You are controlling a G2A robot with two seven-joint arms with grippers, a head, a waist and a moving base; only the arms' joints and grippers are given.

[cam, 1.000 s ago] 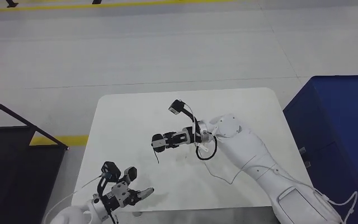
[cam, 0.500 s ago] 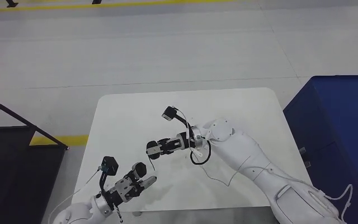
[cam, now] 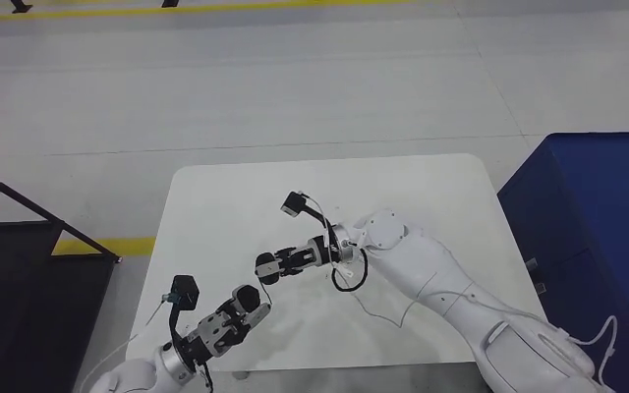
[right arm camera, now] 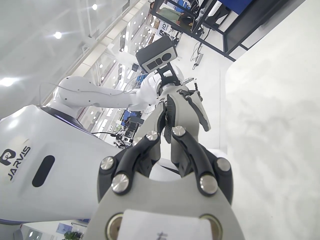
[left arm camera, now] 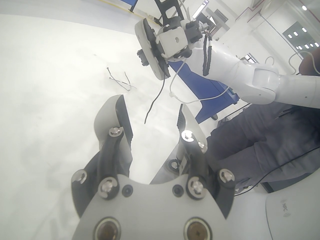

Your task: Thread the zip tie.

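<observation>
My right gripper [cam: 261, 265] hovers over the front middle of the white table [cam: 413, 196], shut on a thin black zip tie [left arm camera: 157, 97]. The tie's free end hangs down from it. In the right wrist view the fingers of this gripper [right arm camera: 168, 101] are pressed together. My left gripper [cam: 256, 300] is just in front of and below it, open, with nothing between its fingers. In the left wrist view the tie's tip dangles right above the gap of the left gripper [left arm camera: 153, 112], and the right gripper [left arm camera: 155, 51] is beyond it.
A few spare zip ties [left arm camera: 120, 82] lie on the table farther back. A blue cabinet [cam: 580, 216] stands off the table's right side. A thin white cable [left arm camera: 190, 99] trails from the right wrist.
The left gripper has come up and back toward the hanging tie. The right gripper has shifted down and forward with the tie, so the two are now close.
</observation>
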